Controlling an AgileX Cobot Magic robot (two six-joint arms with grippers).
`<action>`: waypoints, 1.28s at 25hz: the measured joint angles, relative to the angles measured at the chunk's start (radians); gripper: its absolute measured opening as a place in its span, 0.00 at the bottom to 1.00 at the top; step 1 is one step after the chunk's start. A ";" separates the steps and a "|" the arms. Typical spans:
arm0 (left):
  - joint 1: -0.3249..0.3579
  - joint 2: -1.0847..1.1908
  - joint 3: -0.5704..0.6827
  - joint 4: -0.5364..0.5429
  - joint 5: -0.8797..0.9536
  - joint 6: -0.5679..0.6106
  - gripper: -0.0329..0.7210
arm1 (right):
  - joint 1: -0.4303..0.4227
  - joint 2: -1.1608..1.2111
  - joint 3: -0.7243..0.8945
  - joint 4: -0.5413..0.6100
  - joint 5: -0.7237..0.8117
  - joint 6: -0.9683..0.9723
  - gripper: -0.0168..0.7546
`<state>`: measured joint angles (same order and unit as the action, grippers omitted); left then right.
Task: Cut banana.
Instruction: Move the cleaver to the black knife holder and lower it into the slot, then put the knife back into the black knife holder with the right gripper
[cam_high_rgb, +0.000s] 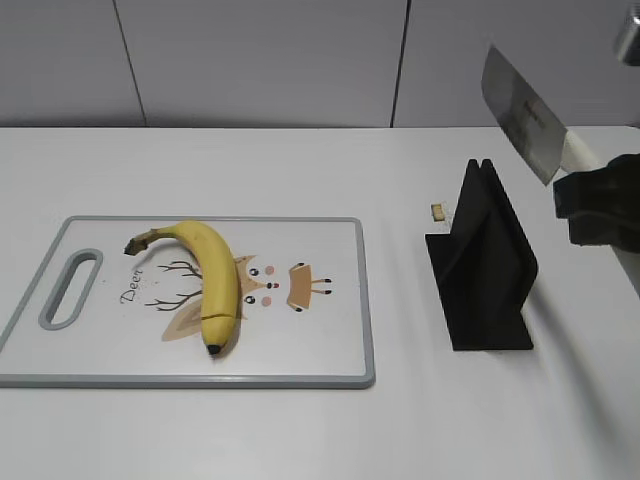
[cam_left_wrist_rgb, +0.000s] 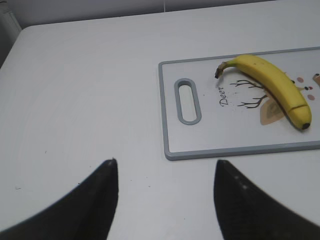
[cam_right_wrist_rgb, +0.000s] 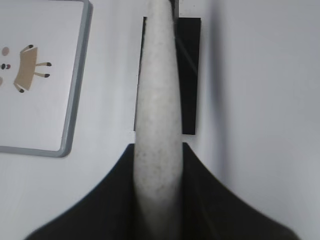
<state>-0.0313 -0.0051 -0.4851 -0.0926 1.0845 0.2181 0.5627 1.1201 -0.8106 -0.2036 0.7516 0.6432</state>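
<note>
White tabletop (cam_high_rgb: 250, 430) | curved yellow banana (cam_high_rgb: 212, 282) lying on deer-print cutting board (cam_high_rgb: 330, 350), brownish stem pointing far-left, black tip near | right gripper (cam_right_wrist_rgb: 157, 190) clamping pale-handled steel cleaver (cam_high_rgb: 520, 112) | left gripper (cam_left_wrist_rgb: 165, 200) gaping, holding nothing

The left pincer (cam_left_wrist_rgb: 165, 200) hangs high above the tabletop (cam_left_wrist_rgb: 90, 100), its two dark fingers (cam_left_wrist_rgb: 95, 200) spread wide apart with nothing between them. The right pincer (cam_right_wrist_rgb: 157, 200) sits raised at the right edge of the exterior view, fingers clamped on a pale knife handle (cam_right_wrist_rgb: 157, 100), blade (cam_high_rgb: 520, 112) up.
</note>
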 joint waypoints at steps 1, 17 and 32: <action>0.000 0.000 0.000 0.000 0.000 0.000 0.81 | 0.000 0.016 0.000 -0.012 -0.005 0.007 0.24; 0.000 0.000 0.000 0.000 0.000 0.000 0.78 | 0.000 0.261 0.003 -0.082 -0.088 0.055 0.24; 0.000 0.000 0.000 0.000 0.000 0.000 0.78 | 0.000 0.324 0.002 -0.047 -0.092 0.059 0.35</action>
<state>-0.0313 -0.0051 -0.4851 -0.0926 1.0845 0.2181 0.5627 1.4442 -0.8085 -0.2511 0.6592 0.7021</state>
